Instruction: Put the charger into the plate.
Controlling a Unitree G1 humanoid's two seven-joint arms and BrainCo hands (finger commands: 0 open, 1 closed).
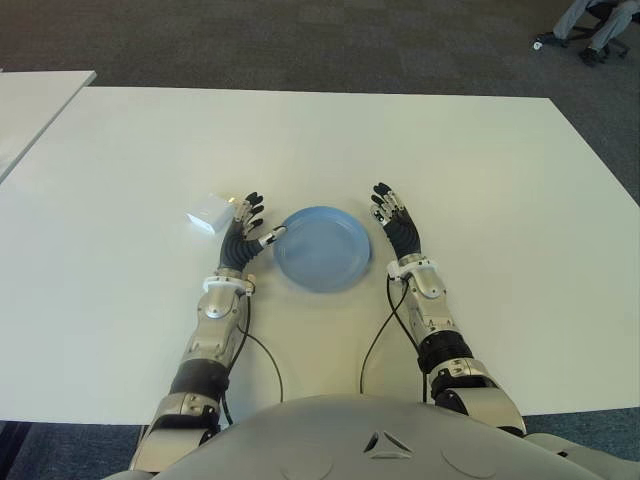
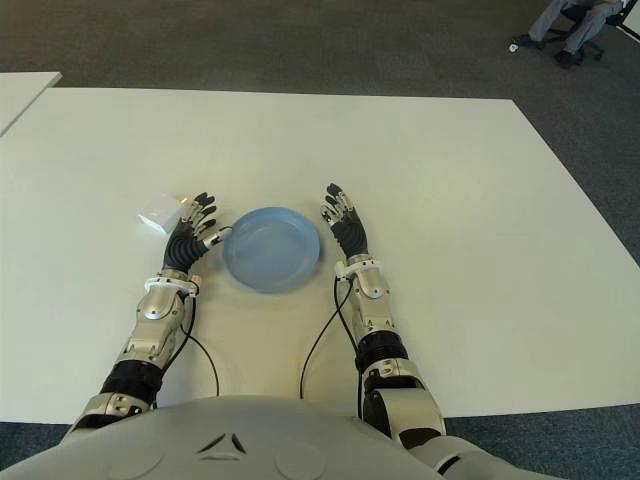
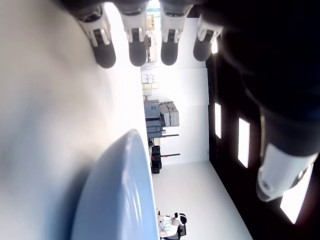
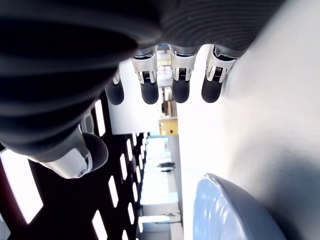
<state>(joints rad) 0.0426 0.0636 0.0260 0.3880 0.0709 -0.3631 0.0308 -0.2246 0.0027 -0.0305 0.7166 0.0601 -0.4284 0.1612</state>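
— Carpeted room, dark grey floor; large white worktop (image 1: 470, 170) filling most of the view; what stands on it?

— Item one, blue plate (image 1: 322, 247), round, shallow, nothing in it; centred between the two hands.

— Hands?

— Left robot hand (image 1: 243, 230), fingers spread and straight, holding nothing; just left of the plate. Right robot hand (image 1: 397, 222), likewise splayed and holding nothing; just right of the plate, idle.

— And the charger?

— Charger (image 1: 210, 212), small white block; on the worktop just left of the left hand's fingers, outside the plate. Likely light, rigid, smooth-sided, so perhaps slippery; best pinched across two opposite flat faces; whether prongs protrude cannot be told.
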